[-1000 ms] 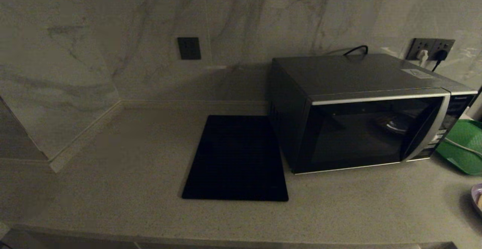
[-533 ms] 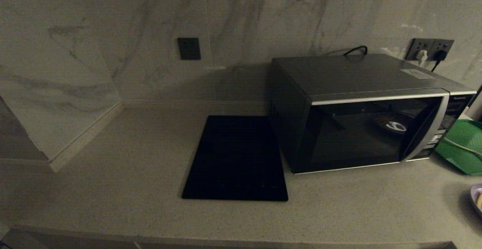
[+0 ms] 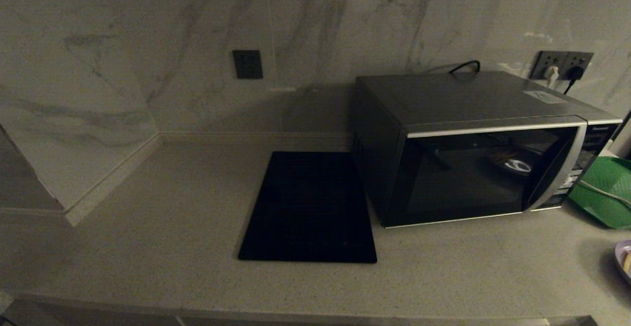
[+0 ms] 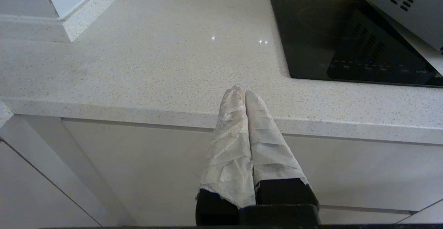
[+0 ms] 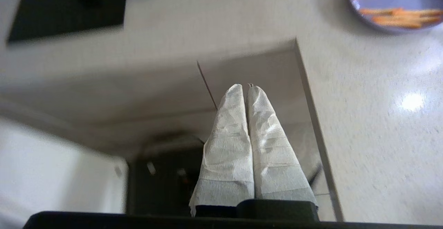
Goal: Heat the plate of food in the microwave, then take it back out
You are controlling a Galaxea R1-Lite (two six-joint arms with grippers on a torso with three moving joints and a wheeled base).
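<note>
At the tabletop's [image 3: 443, 276] near right edge sits the plate of food [image 3: 624, 261]. Microwave [image 3: 473, 153] door stays shut. Both my right gripper [image 5: 246, 87] and left gripper [image 4: 241, 91] are closed, empty.

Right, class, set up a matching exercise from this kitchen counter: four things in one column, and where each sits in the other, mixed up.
Things:
1. microwave
2. black cooktop
3. plate of food
4. green tray

Places:
A. at the counter's right edge, nearest the robot
B. right of the microwave, towards the wall
C. just left of the microwave
D. against the wall, door shut

Pairs: 1-D, 2-C, 3-A, 4-B
</note>
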